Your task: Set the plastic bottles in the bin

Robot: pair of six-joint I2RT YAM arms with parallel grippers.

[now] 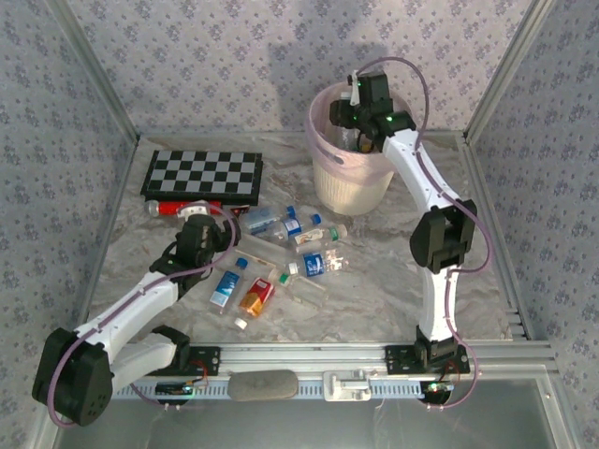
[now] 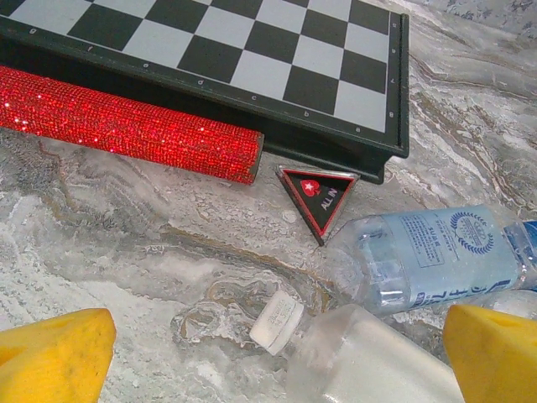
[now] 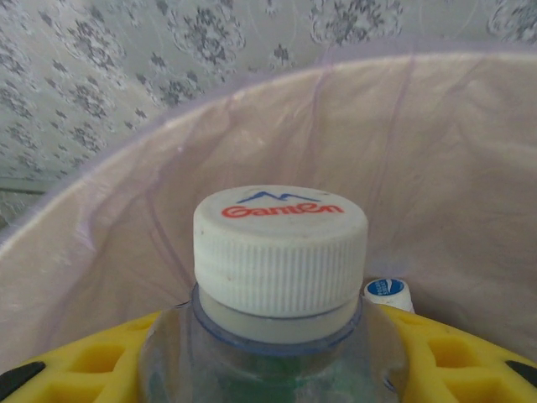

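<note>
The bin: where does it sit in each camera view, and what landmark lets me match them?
Top external: the bin stands far back, right of centre.
Right wrist: its pink-lined inner wall curves behind the white-capped bottle held in the yellow fingers.
Left wrist: faces the chessboard, which the top view puts left of the bin.
Shared landmark: floral wallpaper behind the bin, in top and right wrist views.

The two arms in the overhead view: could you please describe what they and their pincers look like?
The left arm and right arm have white links, black joint housings and looping pinkish cables. The left pincer and right pincer have yellow fingers; green lights glow near the right wrist.
</note>
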